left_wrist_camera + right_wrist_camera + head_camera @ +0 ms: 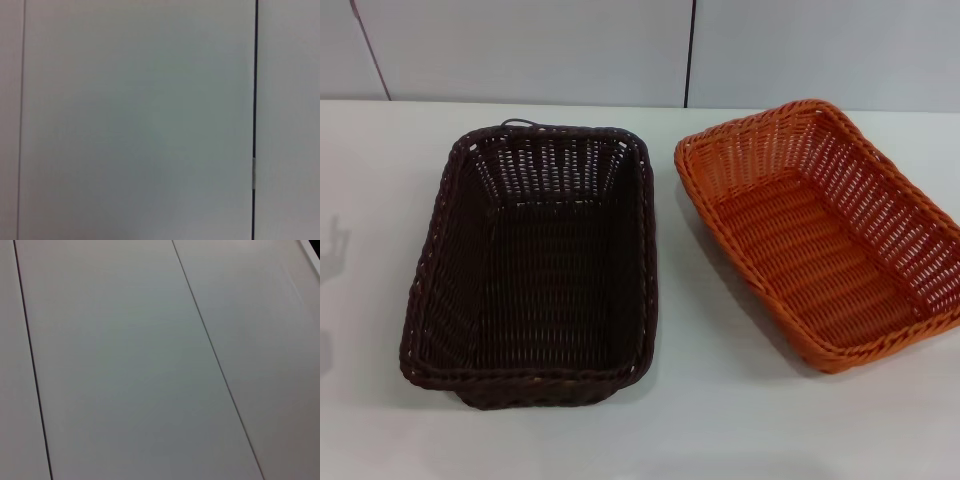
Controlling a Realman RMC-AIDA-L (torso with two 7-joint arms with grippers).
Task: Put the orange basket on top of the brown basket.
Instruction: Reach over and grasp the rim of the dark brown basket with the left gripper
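Brown basket [535, 265] beside orange basket [825, 230] (rims apart) — table [720, 420] open around; grippers unseen, state untellable.

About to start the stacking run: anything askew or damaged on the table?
Nothing looks damaged or spilled. The orange basket sits angled, not square with the brown basket beside it; both are upright, empty and apart.

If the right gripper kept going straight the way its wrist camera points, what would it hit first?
Probably the pale panelled wall, which fills the right wrist view. Neither the orange basket nor the brown basket lies in that line. Depth is unclear, and the gripper itself is out of view.
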